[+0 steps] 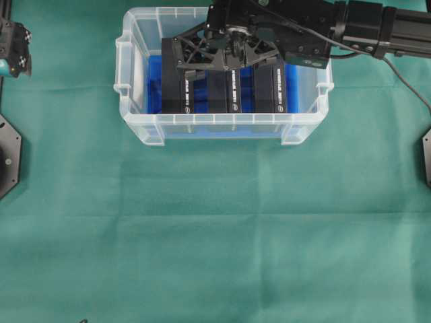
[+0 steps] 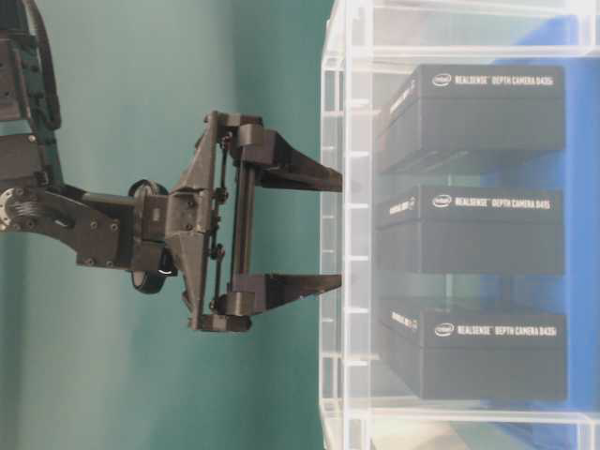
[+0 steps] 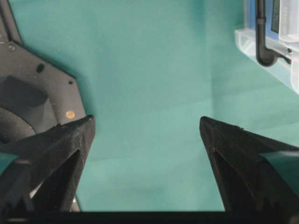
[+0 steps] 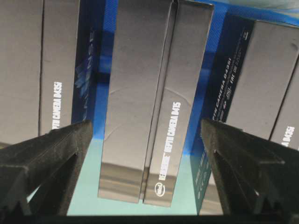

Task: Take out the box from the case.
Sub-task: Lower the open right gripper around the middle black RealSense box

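Observation:
The case [image 1: 222,121] is a clear plastic bin at the top middle of the table, with a blue cloth [image 1: 153,87] on its bottom. Three black boxes stand side by side in it: left [image 1: 176,91], middle [image 1: 222,94] and right [image 1: 269,91]. My right gripper [image 1: 229,64] hangs open over the middle box, just above the case rim [image 2: 339,230]. In the right wrist view that box [image 4: 149,102] lies between the spread fingers [image 4: 145,123], untouched. My left gripper [image 1: 15,50] is at the far left edge, open over bare cloth [image 3: 147,122].
A green cloth [image 1: 215,235] covers the table. Black arm base plates sit at the left edge [image 1: 8,158] and the right edge [image 1: 427,158]. The right arm's cable [image 1: 404,77] trails off to the right. A corner of the case [image 3: 261,42] shows in the left wrist view.

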